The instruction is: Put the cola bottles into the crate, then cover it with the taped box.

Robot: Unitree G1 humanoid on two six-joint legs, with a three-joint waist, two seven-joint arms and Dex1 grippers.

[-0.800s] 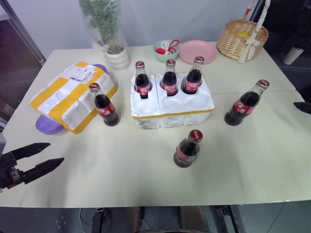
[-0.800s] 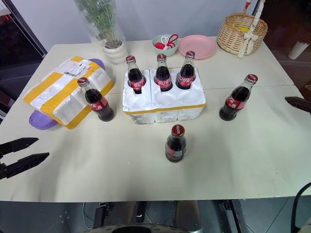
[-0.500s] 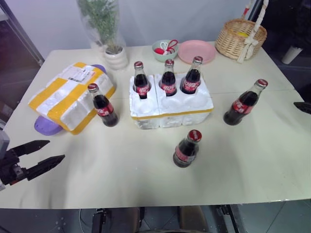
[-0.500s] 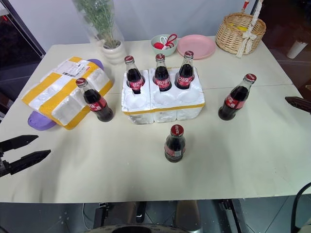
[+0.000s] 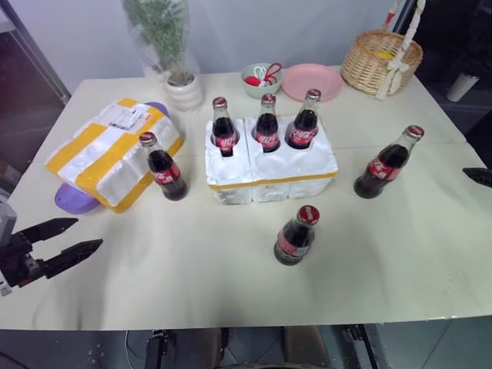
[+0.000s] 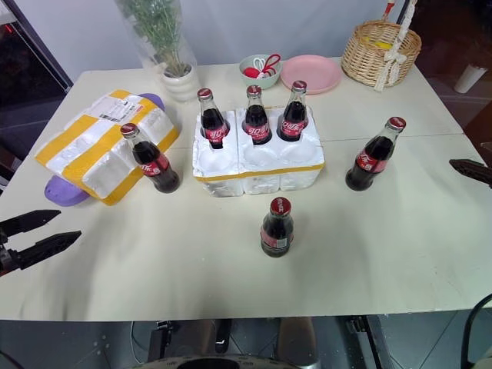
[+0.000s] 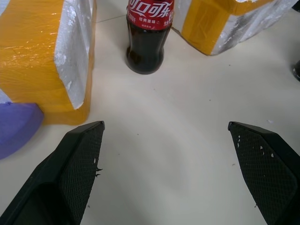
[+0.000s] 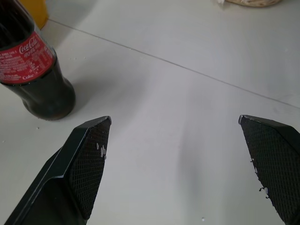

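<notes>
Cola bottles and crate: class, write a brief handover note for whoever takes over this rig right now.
Left claw open, empty, low at the table's left edge. Right claw open, empty, at the right edge.
Crate mid-table; three cola bottles stand in its back wells, front wells empty.
Three bottles on the table: left, front, right.
Taped box lies left of the crate.
Left: load three bottles, then cover.

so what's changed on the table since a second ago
Hardly anything. The left pincer has edged slightly inward over the table's near left edge, open and empty. The right pincer stays open by the right edge. Bottles, crate and taped box have not moved.
</notes>
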